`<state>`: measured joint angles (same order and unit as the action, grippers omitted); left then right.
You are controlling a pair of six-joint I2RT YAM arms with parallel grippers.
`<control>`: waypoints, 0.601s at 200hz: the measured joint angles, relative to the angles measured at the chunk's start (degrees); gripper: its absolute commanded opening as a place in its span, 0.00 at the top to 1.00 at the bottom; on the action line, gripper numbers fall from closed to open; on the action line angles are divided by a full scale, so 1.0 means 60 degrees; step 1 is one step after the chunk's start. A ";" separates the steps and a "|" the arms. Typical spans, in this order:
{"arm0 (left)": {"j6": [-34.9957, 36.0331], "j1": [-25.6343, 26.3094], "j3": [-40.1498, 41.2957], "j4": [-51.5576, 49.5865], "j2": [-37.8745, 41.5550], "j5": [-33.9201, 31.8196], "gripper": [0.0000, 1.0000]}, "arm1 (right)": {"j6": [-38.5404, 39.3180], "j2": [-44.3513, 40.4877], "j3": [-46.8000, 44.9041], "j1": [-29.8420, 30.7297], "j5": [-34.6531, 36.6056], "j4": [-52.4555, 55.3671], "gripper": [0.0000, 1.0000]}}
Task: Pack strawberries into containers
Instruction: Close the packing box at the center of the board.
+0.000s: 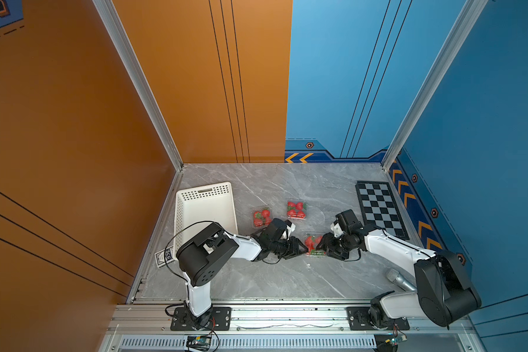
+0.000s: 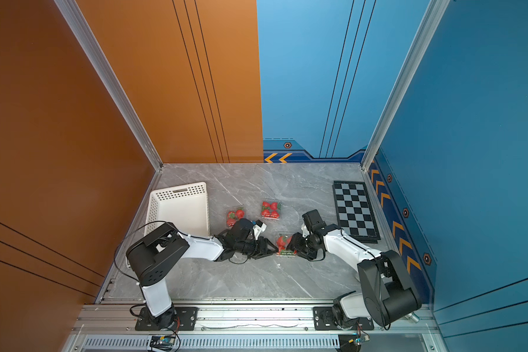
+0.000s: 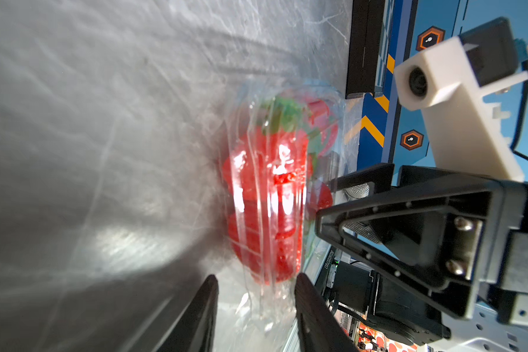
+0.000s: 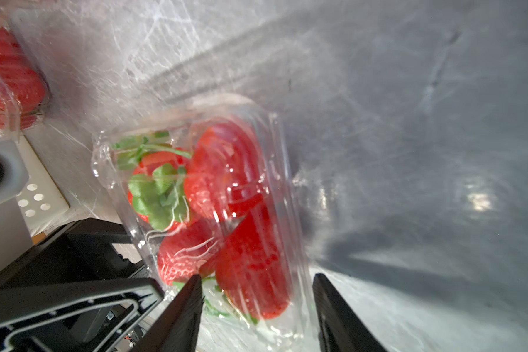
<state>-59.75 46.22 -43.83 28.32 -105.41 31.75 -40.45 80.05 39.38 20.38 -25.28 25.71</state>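
Currently the nearest clamshell container of strawberries lies on the marble table between the left gripper and right gripper, whose half-parted jaws each straddle one end; clamping undeterminable.

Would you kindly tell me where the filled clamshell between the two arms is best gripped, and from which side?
Probably grip the clamshell across its narrow width at a short end, coming in low along the table: its long sides are parallel, and berries fill it to the top.
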 measured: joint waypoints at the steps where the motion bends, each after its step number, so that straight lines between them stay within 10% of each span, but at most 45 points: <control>1: 0.0000 0.0000 0.0011 0.0022 0.0000 0.0000 0.57 | 0.0000 0.0000 0.0000 0.0000 0.0000 -0.0004 0.41; 120: -0.0452 0.0317 0.0288 0.0652 0.0066 0.0117 0.73 | -0.0004 0.0000 0.0000 0.0000 0.0004 -0.0069 0.41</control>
<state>-62.46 48.12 -42.11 32.23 -105.01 32.45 -40.47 80.05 39.38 20.38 -25.26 25.30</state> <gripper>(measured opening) 0.283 0.590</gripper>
